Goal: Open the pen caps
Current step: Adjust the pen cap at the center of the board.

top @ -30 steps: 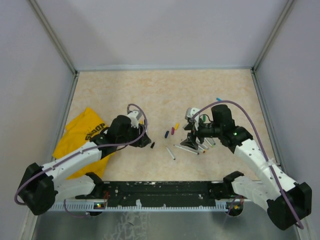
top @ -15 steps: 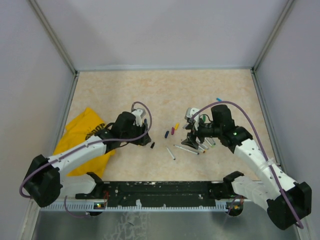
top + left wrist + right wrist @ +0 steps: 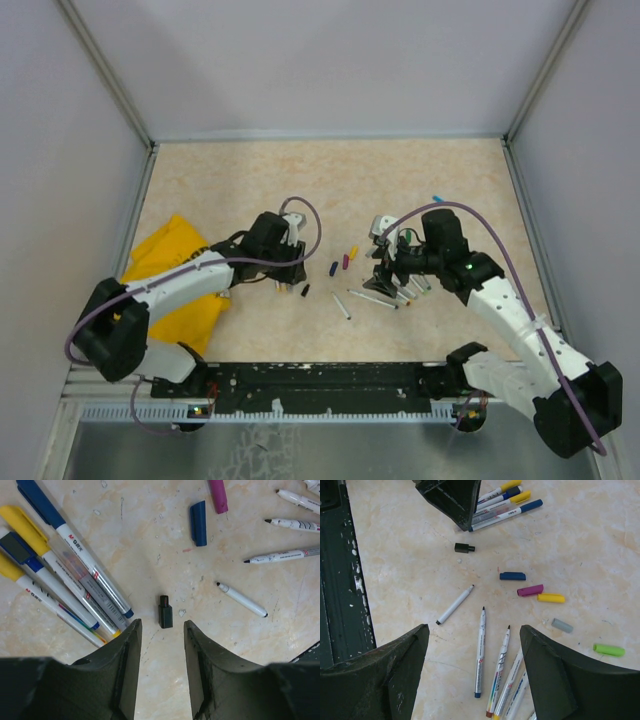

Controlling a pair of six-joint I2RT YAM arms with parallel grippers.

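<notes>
Two arms lean in over the counter (image 3: 250, 180) in the top view. The left end effector (image 3: 290, 279) sits just left of centre, with a black cap (image 3: 305, 290) just beside it at its 3 o'clock. The right end effector (image 3: 382, 280) hangs over the uncapped pens (image 3: 372, 298), a little toward 3 o'clock of centre, and a yellow cloth (image 3: 165, 290) lies at 9 o'clock beneath the left arm. From the left wrist, the left end effector's fingers (image 3: 125, 670) rise from 6 o'clock, spread apart with only bare counter between them. The black cap lies just beyond their tips at the centre, apart from both (so far as the view shows). A fan of capped pens (image 3: 75, 565) fills 10 o'clock, a blue cap (image 3: 198, 516) lies at 12, and a magenta cap (image 3: 218, 494) at 1 is cut by the edge. From the right wrist, the right end effector's jaws stand spread wide and grip nothing; several uncapped pens lie between and beyond them, nibs toward 12. Right of centre a yellow cap (image 3: 551, 598) lies just beside the magenta one, then a grey cap (image 3: 562, 625) and a green cap (image 3: 608, 650) trail off toward 4 o'clock. The left end effector shows at 12 o'clock, with the black cap just below it.
</notes>
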